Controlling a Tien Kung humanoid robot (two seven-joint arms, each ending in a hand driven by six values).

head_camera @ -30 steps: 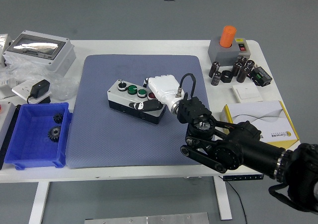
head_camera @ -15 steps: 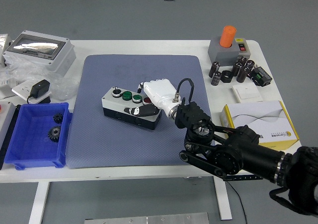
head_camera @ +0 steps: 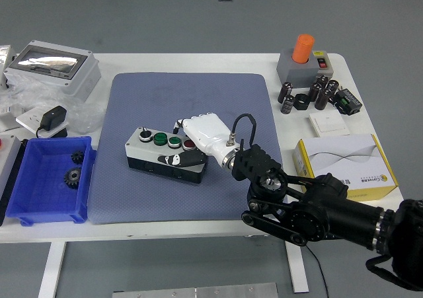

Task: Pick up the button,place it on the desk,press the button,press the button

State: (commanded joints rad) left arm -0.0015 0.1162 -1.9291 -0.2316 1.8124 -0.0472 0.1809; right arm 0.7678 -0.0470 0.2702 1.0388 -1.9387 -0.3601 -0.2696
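A button box (head_camera: 162,153), grey on top and black below, carries a black knob, two green buttons and a red one. It is over the blue-grey mat (head_camera: 185,100), left of centre. My right hand (head_camera: 198,139), white with a black thumb, is shut on the box's right end, with fingers over the top and the thumb on the front side. The black right arm (head_camera: 317,209) comes in from the lower right. Whether the box rests on the mat or hangs just above it is unclear.
A blue bin (head_camera: 46,179) with small gears sits at the left edge. A grey enclosure (head_camera: 49,67) and a black adapter (head_camera: 53,119) lie at the back left. At the right are an orange-capped switch box (head_camera: 305,60), black capacitors (head_camera: 317,93) and a yellow-white carton (head_camera: 344,162).
My right hand has carried the button box leftward and slightly toward the near edge over the mat. The grip has stayed the same.
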